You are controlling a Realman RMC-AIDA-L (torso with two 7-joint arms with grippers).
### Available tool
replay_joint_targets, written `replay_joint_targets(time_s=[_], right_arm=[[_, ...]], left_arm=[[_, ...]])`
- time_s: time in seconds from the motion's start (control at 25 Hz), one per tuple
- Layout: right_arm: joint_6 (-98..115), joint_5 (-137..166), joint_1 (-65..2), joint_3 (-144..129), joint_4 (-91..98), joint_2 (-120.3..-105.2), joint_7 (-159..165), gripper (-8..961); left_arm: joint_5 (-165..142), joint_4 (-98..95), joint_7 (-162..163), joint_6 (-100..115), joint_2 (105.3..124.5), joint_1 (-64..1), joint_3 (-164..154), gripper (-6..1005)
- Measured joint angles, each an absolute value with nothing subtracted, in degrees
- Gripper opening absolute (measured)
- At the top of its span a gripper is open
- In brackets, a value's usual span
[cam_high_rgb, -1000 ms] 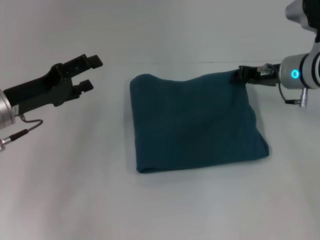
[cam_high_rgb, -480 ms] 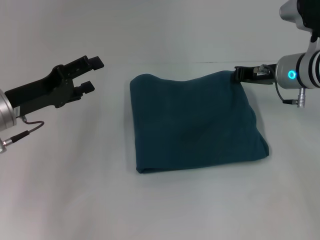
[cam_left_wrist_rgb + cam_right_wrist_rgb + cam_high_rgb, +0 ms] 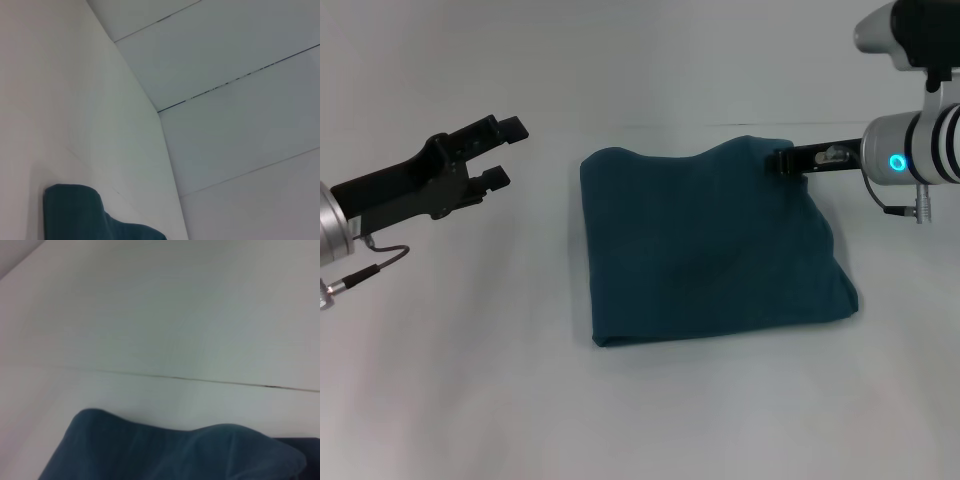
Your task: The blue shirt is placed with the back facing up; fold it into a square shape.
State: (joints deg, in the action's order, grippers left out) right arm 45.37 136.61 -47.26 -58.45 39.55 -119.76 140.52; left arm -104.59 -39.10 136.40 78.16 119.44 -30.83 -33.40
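The blue shirt (image 3: pixel 705 245) lies folded into a rough square in the middle of the white table (image 3: pixel 470 350), plain side up. My right gripper (image 3: pixel 784 160) is at the shirt's far right corner, shut on the cloth there, and the corner is bunched up slightly. My left gripper (image 3: pixel 502 152) hangs open and empty above the table, left of the shirt and apart from it. The shirt's edge also shows in the left wrist view (image 3: pixel 75 212) and in the right wrist view (image 3: pixel 170 455).
The white table runs on all sides of the shirt. A thin dark seam (image 3: pixel 670 126) runs across the table's far side, just behind the shirt.
My right gripper has moved left and a little down, taking the shirt's far right corner inward with it. The left arm has hardly moved.
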Motion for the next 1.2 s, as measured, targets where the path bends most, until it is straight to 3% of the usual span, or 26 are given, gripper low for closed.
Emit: replay_joint_targets(time_s=[1.2], right_arm=[[38.85,142.26,-45.44,-63.55,42.35,-119.51,139.83,9]], left_arm=[[-104.5,-39.11,136.94,78.14,119.51,-31.48,-33.31,928]])
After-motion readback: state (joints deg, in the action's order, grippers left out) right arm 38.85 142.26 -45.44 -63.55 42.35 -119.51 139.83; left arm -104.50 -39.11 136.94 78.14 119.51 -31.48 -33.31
